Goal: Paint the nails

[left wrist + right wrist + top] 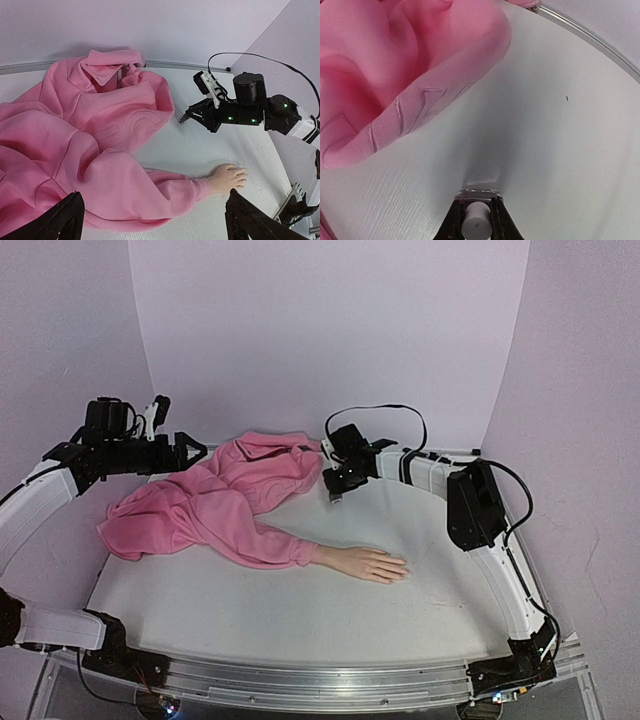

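The pale mannequin hand (370, 563) (227, 177) lies flat on the white table, coming out of a pink sleeve (270, 543). Its nails (403, 568) (243, 175) are too small to tell their colour. My right gripper (336, 496) (181, 119) (477, 220) is at the back of the table, beyond the hand, shut on the white cap (475, 223) of a small polish bottle (479, 192) that stands on the table. My left gripper (195, 450) (154, 200) hangs open above the pink garment at the left, with nothing between its fingers.
A crumpled pink hoodie (215, 500) (75, 130) (380, 75) covers the back left of the table (300, 610), its edge close to the bottle. A metal rim (350, 680) bounds the table at the front and a rail (600, 45) at the back. Lilac walls stand behind.
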